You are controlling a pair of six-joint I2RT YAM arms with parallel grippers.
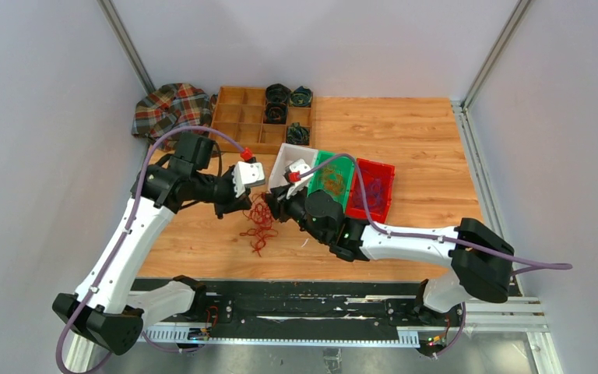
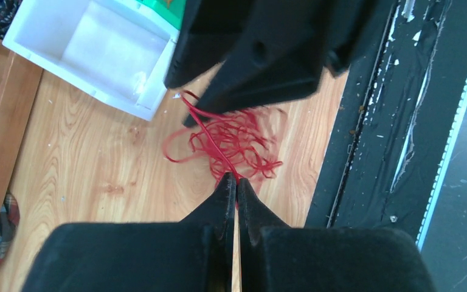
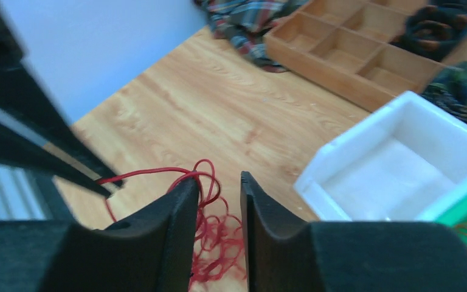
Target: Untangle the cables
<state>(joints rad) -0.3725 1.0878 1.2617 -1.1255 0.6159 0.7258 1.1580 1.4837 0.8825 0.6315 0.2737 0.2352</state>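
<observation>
From above, your left claw (image 1: 251, 204) and right claw (image 1: 282, 206) meet nose to nose near the middle of the wooden surface (image 1: 428, 140). The cables (image 1: 262, 220) show here as a loose red tangle lying on the boards just below the two tips. Just behind the right claw stand a white bin (image 1: 282, 160), a green bin (image 1: 335, 156) and a red bin (image 1: 378, 165), side by side and touching. A wooden tray (image 1: 237, 125) sits further back with dark coils (image 1: 278, 93) in some of its compartments. A plaid cloth (image 1: 171, 105) lies bunched at the tray's left end.

In your left wrist view, the left claw (image 2: 236, 182) has its fingers pressed together, with only a hairline slit between them. It is clamped on a red strand that runs up from the tips into the tangle (image 2: 234, 140). The right claw's dark body fills the top of this view, and another strand reaches its lower tip. The white bin's corner lies beside the tangle, not touching it.

In your right wrist view, the right claw (image 3: 217, 181) has its fingers apart, and red loops show through the gap. One loop arches over the tip of the finger on the left of the picture; you cannot tell whether it is hooked there. The left claw's tip, at the left of the picture, pinches a strand that is pulled straight.
</observation>
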